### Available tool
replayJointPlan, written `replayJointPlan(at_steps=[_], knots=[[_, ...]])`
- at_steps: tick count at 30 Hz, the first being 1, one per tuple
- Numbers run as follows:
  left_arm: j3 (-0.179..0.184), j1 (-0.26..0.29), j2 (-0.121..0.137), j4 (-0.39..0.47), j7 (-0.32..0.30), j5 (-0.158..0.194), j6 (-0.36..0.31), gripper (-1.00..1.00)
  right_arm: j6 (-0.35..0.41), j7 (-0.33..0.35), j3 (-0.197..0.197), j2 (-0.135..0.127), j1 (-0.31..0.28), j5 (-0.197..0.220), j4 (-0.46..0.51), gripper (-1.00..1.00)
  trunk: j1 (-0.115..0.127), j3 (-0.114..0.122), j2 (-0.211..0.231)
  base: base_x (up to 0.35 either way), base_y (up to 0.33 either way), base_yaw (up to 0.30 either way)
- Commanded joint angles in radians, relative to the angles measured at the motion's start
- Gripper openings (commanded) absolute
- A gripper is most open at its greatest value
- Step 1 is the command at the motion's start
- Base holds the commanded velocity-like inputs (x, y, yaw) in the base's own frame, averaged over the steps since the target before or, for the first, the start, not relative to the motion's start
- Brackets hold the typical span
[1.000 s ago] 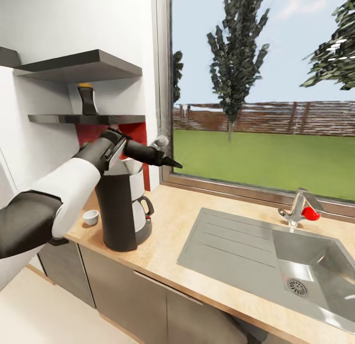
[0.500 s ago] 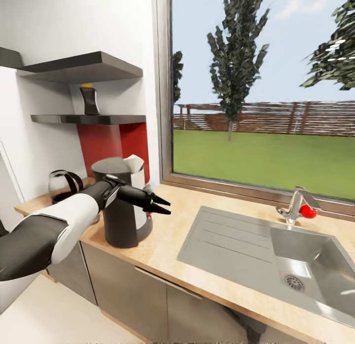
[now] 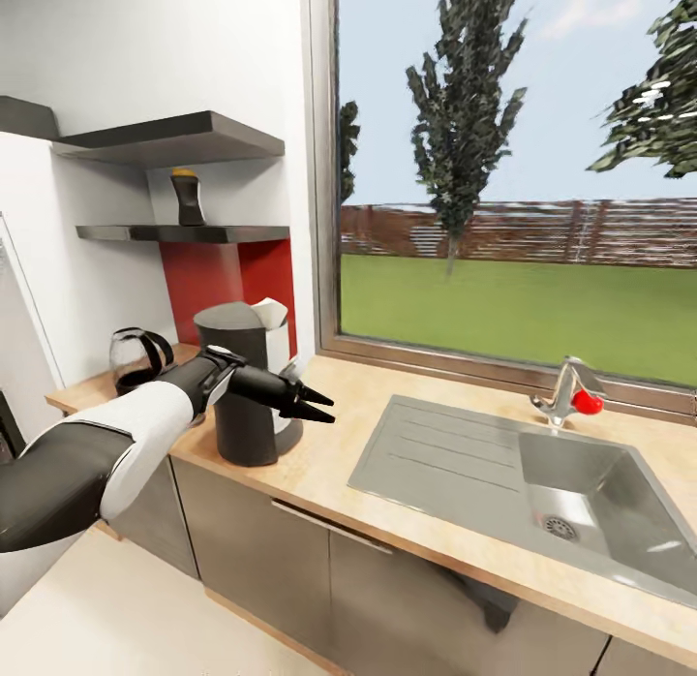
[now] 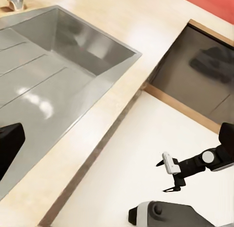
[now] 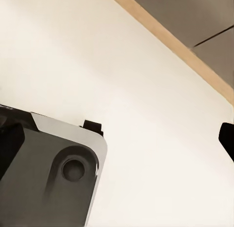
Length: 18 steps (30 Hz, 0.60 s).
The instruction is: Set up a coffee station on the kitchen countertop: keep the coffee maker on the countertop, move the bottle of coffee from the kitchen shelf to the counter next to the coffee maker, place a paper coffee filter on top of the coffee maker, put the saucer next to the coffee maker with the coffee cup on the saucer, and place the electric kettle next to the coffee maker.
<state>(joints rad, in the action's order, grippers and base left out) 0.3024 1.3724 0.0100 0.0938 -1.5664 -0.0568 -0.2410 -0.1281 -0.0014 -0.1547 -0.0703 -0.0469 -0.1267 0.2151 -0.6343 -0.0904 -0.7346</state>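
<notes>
Reaching out over the worktop (image 3: 319, 463), the left claw (image 3: 315, 406) hangs in front of the coffee maker (image 3: 244, 385), its fingers wide apart and holding nothing. A white paper coffee filter (image 3: 271, 314) already sits on top of the coffee maker. The bottle of coffee (image 3: 188, 198) stands on the kitchen shelf (image 3: 184, 233), high on the far wall, up and to the left of the machine. The electric kettle (image 3: 136, 358) rests on the worktop just left of the coffee maker. The sink (image 3: 542, 482) lies well to the right. In the left wrist view the right claw (image 4: 169, 175) hangs low over the floor, fingers apart and empty.

The bottle looks like the next thing to fetch — a judgement from how things lie. To do it well, the left arm should rise clear of the coffee maker and filter before going in toward the shelf. It should meet the bottle level, around its body rather than its cap, and lift it straight off before drawing back — the upper shelf leaves little headroom.
</notes>
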Motion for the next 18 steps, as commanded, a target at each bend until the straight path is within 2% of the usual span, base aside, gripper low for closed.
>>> replayJointPlan(at_steps=[1, 11, 18], knots=[[-0.002, 0.001, 0.000, 0.001, -0.004, -0.006, -0.011, 1.00, -0.002, 0.000, 0.000, 0.000, -0.001, -0.010, 0.000, 1.00, 0.000, -0.002, -0.001, -0.281, 0.000, 0.000], [-0.002, 0.001, 0.001, -0.001, -0.004, -0.006, -0.010, 1.00, -0.002, 0.000, 0.000, 0.000, -0.001, -0.010, 0.000, 1.00, 0.000, -0.002, -0.001, -0.272, 0.000, 0.000], [-0.001, 0.001, 0.001, -0.021, -0.004, -0.007, -0.009, 1.00, -0.003, 0.000, 0.000, -0.001, -0.001, -0.010, 0.000, 1.00, 0.000, -0.002, -0.001, -0.041, 0.000, 0.000]])
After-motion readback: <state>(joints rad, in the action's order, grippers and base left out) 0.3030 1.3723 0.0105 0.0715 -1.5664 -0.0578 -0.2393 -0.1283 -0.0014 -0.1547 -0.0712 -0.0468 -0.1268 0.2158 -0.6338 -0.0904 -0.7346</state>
